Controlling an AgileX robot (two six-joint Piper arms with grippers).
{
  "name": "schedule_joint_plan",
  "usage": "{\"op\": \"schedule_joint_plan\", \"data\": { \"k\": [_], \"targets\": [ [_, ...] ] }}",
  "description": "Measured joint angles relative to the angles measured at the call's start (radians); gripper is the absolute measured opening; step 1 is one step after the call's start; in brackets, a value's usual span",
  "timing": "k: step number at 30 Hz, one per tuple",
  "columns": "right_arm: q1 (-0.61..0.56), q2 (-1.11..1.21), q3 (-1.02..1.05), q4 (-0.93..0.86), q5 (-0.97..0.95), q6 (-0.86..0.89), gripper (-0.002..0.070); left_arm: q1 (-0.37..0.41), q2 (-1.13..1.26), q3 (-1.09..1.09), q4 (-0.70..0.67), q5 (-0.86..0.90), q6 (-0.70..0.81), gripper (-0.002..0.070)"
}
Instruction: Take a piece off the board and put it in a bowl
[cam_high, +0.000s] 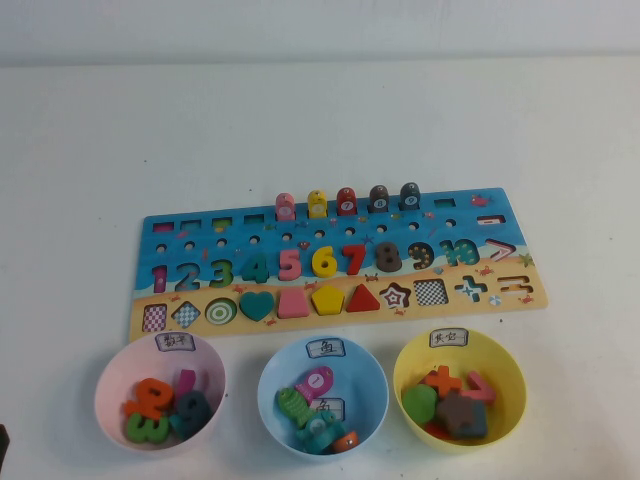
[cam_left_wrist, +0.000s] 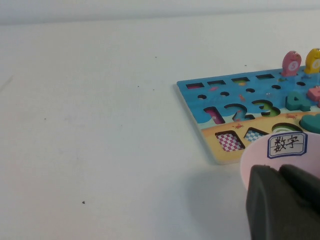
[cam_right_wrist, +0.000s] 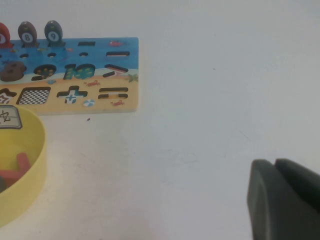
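Here, a long wooden board (cam_high: 340, 262) lies across the middle of the high view, its long axis running left to right on a plain white table (cam_high: 320, 110). The piece (cam_high: 256, 304) — a small teal-green heart — sits in the board's sandy lower band, left of centre, between a green ringed disc (cam_high: 221, 310) and a pink shape (cam_high: 293, 302).

Three bowls stand in a row just below the board: a pink bowl (cam_high: 112, 385) at lower left, a light blue bowl (cam_high: 270, 385) in the middle, and the yellow bowl (cam_high: 505, 385) at lower right, already holding several coloured pieces.

Only a sliver of the left arm reaches into the high view, at its lower left edge. The left gripper (cam_left_wrist: 285, 205) shows only in its wrist view as a dark bulk at the lower right, close behind the pink bowl's rim; it is closed. The right gripper (cam_right_wrist: 285, 200) shows likewise at the lower right of its own view, over bare table well beyond the board's end; it is equally closed.

Judging by this, the heart lies nearer the left arm, while the yellow bowl lies on the right — a diagonal carry across the blue bowl.
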Motion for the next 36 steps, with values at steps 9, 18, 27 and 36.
{"op": "schedule_joint_plan", "data": {
  "k": [9,18,27,36],
  "targets": [
    [0.000,0.000,0.000,0.000,0.000,0.000,-0.0017,0.000,0.000,0.000,0.000,0.000,0.002,-0.0003],
    [0.000,0.000,0.000,0.000,0.000,0.000,-0.0017,0.000,0.000,0.000,-0.059,-0.103,-0.013,-0.0003],
    [0.000,0.000,0.000,0.000,0.000,0.000,-0.0017,0.000,0.020,-0.022,-0.244,-0.201,-0.120,-0.0003],
    [0.000,0.000,0.000,0.000,0.000,0.000,-0.0017,0.000,0.418,-0.382,-0.276,0.141,-0.132,-0.0003]
  ]
}}
